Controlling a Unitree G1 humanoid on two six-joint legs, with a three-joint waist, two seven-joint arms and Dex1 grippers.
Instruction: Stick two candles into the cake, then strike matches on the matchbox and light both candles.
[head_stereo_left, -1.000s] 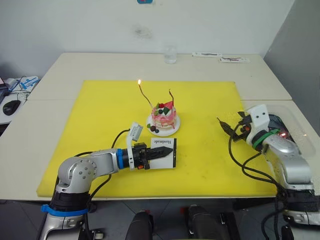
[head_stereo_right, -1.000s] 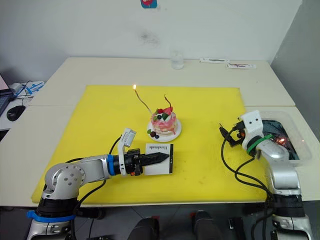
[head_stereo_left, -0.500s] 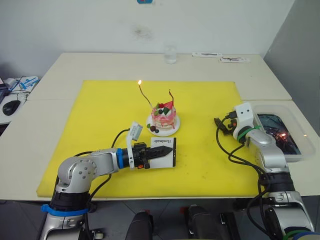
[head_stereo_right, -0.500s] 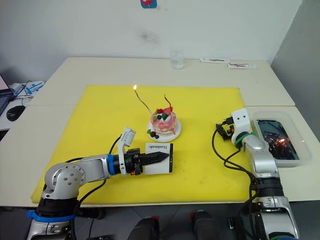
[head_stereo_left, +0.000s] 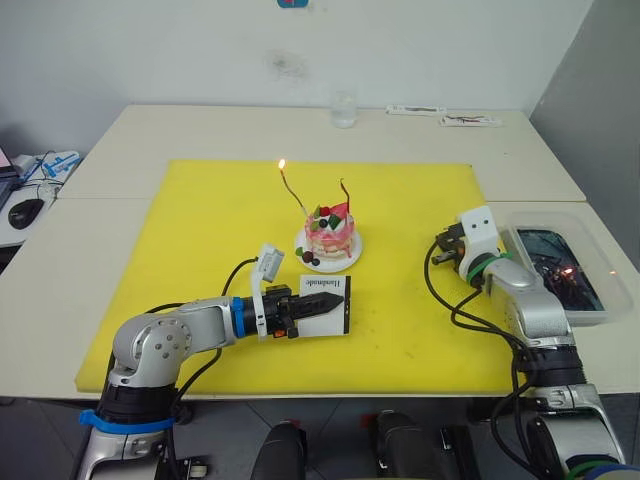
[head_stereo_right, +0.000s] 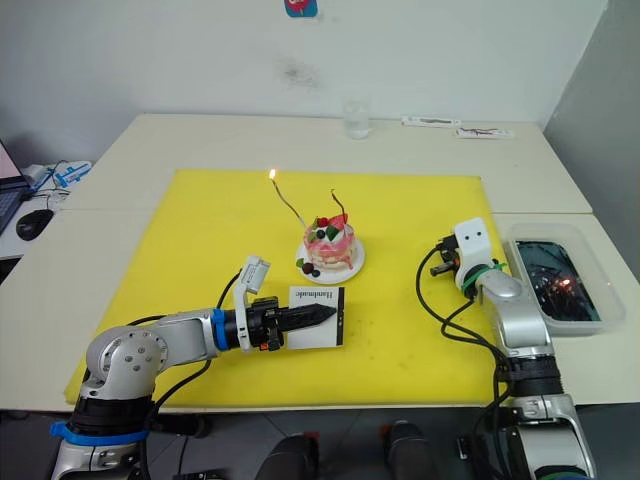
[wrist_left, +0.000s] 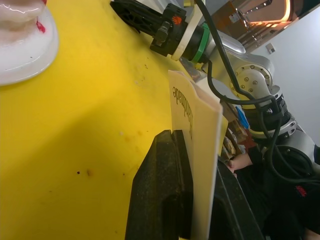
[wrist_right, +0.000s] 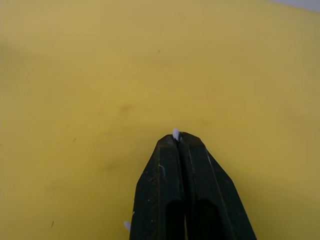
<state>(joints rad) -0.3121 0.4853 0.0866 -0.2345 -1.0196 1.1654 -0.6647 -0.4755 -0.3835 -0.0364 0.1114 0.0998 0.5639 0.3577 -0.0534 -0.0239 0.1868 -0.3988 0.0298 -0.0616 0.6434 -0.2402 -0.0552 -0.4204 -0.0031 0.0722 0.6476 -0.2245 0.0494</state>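
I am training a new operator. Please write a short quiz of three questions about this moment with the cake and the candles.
1. True or false: both candles in the cake are burning.
2. What does the left gripper hold?
A. a match
B. the matchbox
C. a candle
3. Fill in: the right gripper hovers over the yellow ____.

Key:
1. False; only the left candle has a flame, the right candle has none.
2. B
3. mat

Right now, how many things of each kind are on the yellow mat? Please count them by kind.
Candles: 2, one lit, one unlit, both standing in the cake
Cake: 1
Plate: 1
Matchbox: 1, held by the left gripper
Match: 1, under the right gripper
Total: 6
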